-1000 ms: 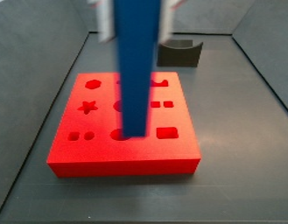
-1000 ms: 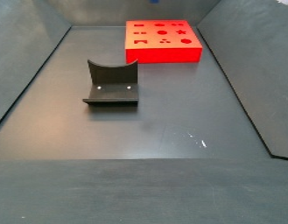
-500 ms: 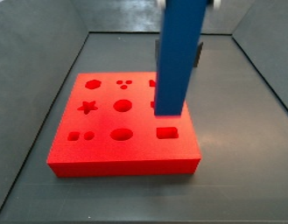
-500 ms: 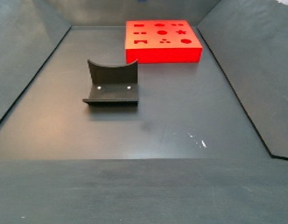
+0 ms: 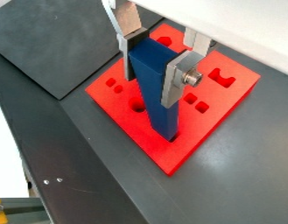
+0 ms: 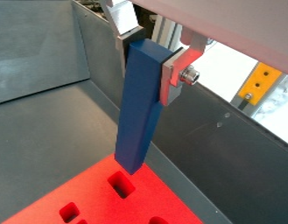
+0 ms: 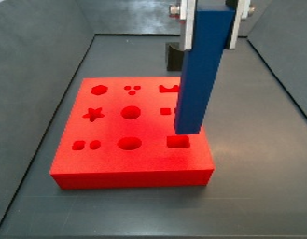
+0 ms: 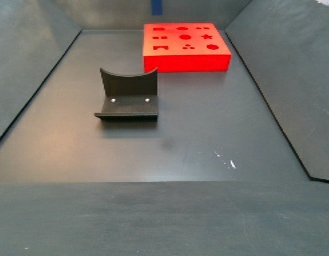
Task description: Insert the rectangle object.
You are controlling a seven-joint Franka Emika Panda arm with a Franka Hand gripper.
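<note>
My gripper is shut on the top of the rectangle object, a long smooth blue bar that hangs upright. Its lower end hovers just above the rectangular hole at a near corner of the red block. In both wrist views the silver fingers clamp the bar from two sides, with the gripper over the red block. A rectangular hole lies right under the bar's end. In a side view the red block shows far off, with the gripper out of frame and the bar's lower end showing at the top edge.
The red block has several other shaped holes, such as a star and a round one. The dark fixture stands on the grey floor apart from the block; it shows partly behind the bar. Grey walls enclose the floor.
The gripper has carried the blue bar sideways across the red block, from over the middle holes to above the rectangular hole at the corner. The block and the fixture have not moved.
</note>
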